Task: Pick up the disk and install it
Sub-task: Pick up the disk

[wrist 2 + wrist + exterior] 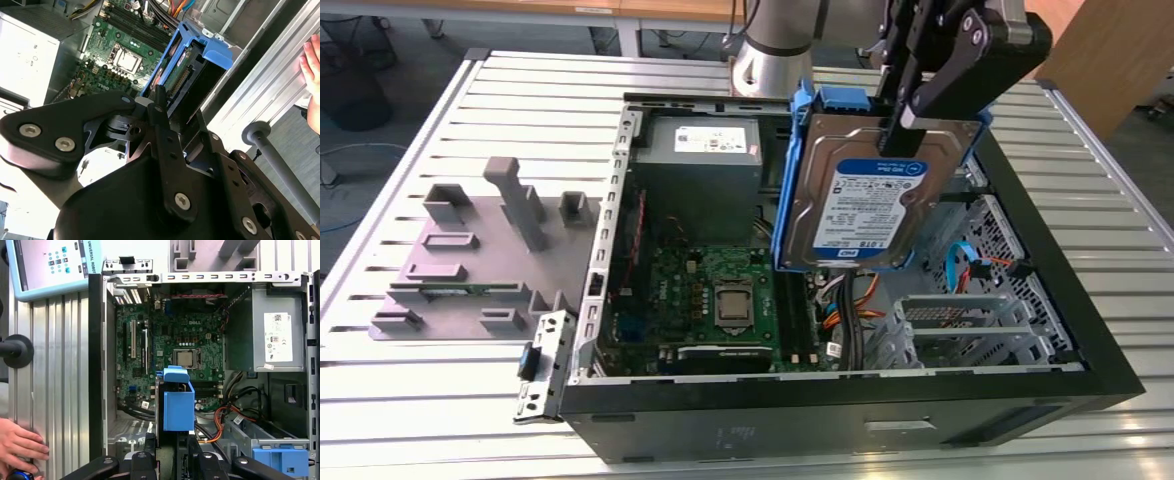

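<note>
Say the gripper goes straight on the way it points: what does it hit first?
The gripper points down into the case, shut on the disk, so the disk leads. Below it lie the motherboard edge and cables; it would probably touch those first, though depth is unclear.
</note>
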